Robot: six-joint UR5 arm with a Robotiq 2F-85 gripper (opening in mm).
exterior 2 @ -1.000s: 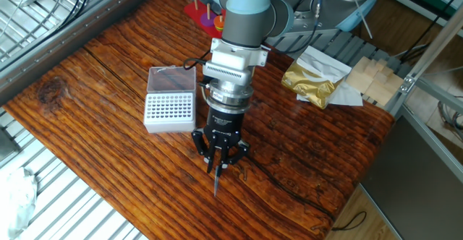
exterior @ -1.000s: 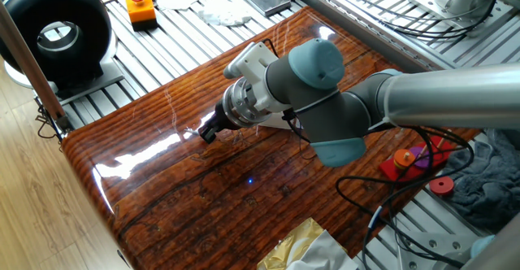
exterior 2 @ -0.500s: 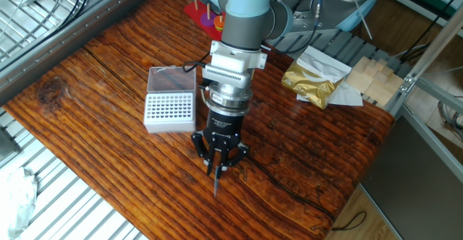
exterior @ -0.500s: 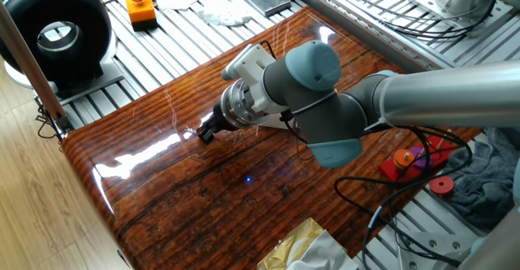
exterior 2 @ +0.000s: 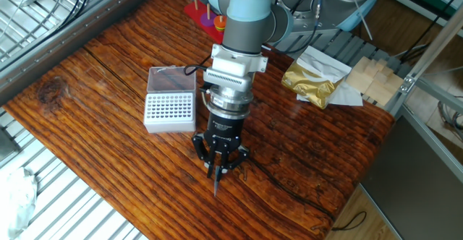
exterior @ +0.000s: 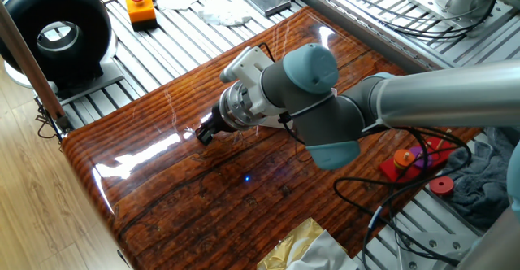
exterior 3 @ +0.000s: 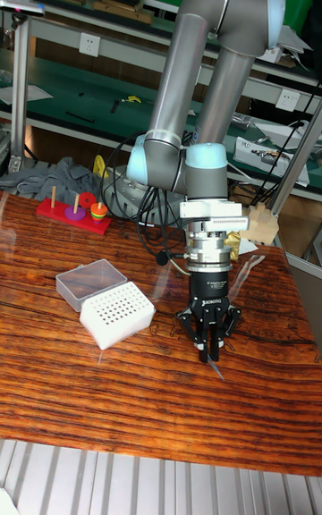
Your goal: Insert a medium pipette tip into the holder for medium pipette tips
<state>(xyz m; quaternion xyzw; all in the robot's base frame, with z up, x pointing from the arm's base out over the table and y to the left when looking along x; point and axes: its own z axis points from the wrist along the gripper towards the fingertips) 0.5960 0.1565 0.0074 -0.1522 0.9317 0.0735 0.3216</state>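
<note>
- Gripper (exterior 2: 216, 170) is closed on the tip (exterior 2: 215, 185), which hangs point-down near the table (exterior 2: 108, 88).
- Holder (exterior 2: 169, 108), lid open, sits to its left.
- Bring the tip vertical and centre it over one hole before lowering.

Gripper (exterior 2: 219, 169) over wooden desk (exterior 2: 108, 110), pointing down.
Jaws closed on medium pipette tip (exterior 2: 215, 184), which hangs at a slant, point just above the desk top. Holder (exterior 2: 170, 109) sits left of the arm, well apart, clear lid open behind it. Gold bag (exterior 2: 312, 79) beyond, right.
</note>
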